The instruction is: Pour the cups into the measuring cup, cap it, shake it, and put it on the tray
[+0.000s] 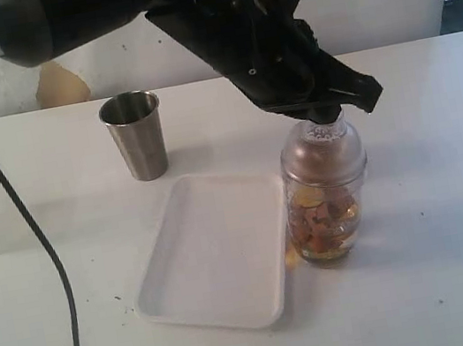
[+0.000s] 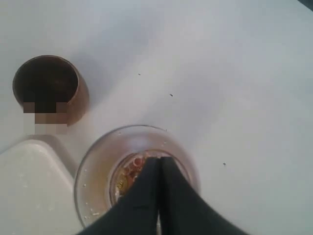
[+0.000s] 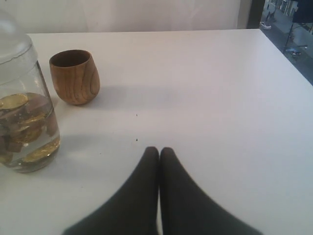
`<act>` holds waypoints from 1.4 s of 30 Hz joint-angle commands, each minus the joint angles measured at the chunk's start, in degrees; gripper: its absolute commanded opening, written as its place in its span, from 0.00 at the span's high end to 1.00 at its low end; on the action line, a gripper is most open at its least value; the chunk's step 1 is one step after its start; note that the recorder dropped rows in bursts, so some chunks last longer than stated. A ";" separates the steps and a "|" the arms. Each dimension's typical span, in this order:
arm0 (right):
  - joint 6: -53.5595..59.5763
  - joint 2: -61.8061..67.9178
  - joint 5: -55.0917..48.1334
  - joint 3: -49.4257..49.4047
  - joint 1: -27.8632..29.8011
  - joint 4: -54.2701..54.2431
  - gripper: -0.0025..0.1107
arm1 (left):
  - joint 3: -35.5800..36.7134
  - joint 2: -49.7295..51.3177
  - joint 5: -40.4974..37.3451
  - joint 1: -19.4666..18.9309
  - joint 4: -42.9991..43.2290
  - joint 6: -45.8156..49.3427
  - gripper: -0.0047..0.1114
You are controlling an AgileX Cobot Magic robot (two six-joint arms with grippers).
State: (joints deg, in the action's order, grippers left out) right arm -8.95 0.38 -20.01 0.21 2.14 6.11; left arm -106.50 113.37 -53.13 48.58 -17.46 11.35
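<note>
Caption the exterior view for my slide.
Shut left gripper at the lid of the filled measuring cup beside the white tray, steel tumbler farther back.

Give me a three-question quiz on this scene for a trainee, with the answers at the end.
1. Where does the measuring cup stand with respect to the tray?
2. True or false: the left gripper and the right gripper are both shut.
3. The measuring cup is: A, empty and uncapped; B, capped, with liquid and pieces inside; C, lying on its side.
Key: 1, on the table, beside the tray, not on it. 2, true. 3, B.
</note>
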 commanded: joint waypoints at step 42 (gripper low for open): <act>-1.49 -0.38 -0.05 -0.21 0.25 -0.06 0.98 | -3.23 -3.85 -1.15 0.18 0.91 1.80 0.96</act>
State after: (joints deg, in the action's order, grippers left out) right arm -10.10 0.38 -20.01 0.21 2.14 6.11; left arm -109.53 112.69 -54.61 48.58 -17.32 12.76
